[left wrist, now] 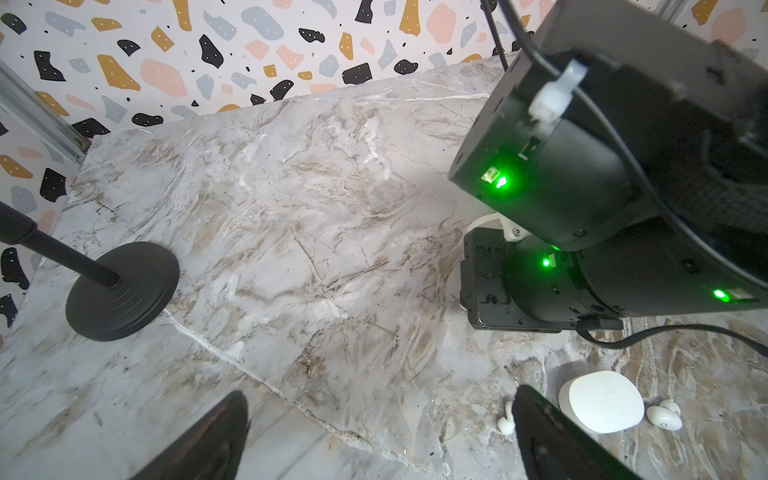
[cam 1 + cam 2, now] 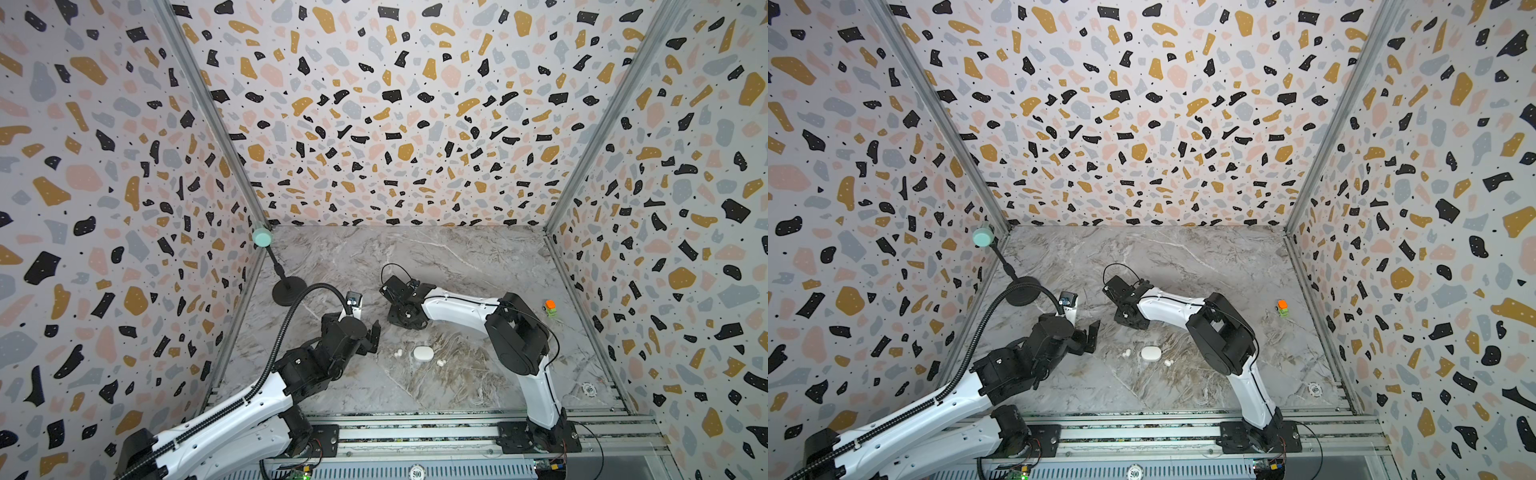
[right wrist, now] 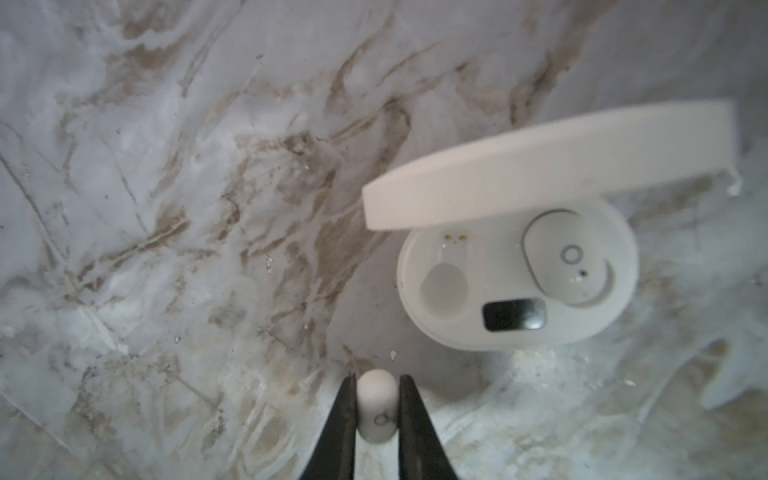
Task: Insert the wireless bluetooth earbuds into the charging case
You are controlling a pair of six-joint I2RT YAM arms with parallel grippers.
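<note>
Pinched between the dark fingers (image 3: 345, 424) of the right hand (image 3: 378, 378), in the right wrist view, sits a white earbud (image 3: 376, 405). It is gripped by its sides, I judge, so that its bud end can be lowered into a pocket; whether it touches the marble table (image 3: 166, 208) I cannot tell. Just beyond it stands an open charging case (image 3: 490, 266), its lid (image 3: 540, 166) tipped up to bare the pockets. A seated earbud (image 3: 569, 257) fills the farther one, and the empty pocket (image 3: 444, 286) lies nearer the hand, with a strip of bare table between the held bud and the case rim. In the left wrist view the left hand (image 1: 380, 392) is spread wide and empty, probably waiting its turn. A closed charging case (image 1: 602, 401) lies just beside one finger, with a loose earbud (image 1: 663, 415) near its far side and a second loose earbud (image 1: 506, 419) on its hand side, half hidden by that finger. In both top views the closed charging case (image 2: 423, 353) (image 2: 1150, 353) lies mid-table between those two buds, apart from both. The left hand (image 2: 370, 340) (image 2: 1088, 338) hovers just beside it on the left, while the right arm's wrist (image 2: 405, 313) (image 2: 1129, 313) hangs behind it, covering its own fingers and, I judge, the open case.
</note>
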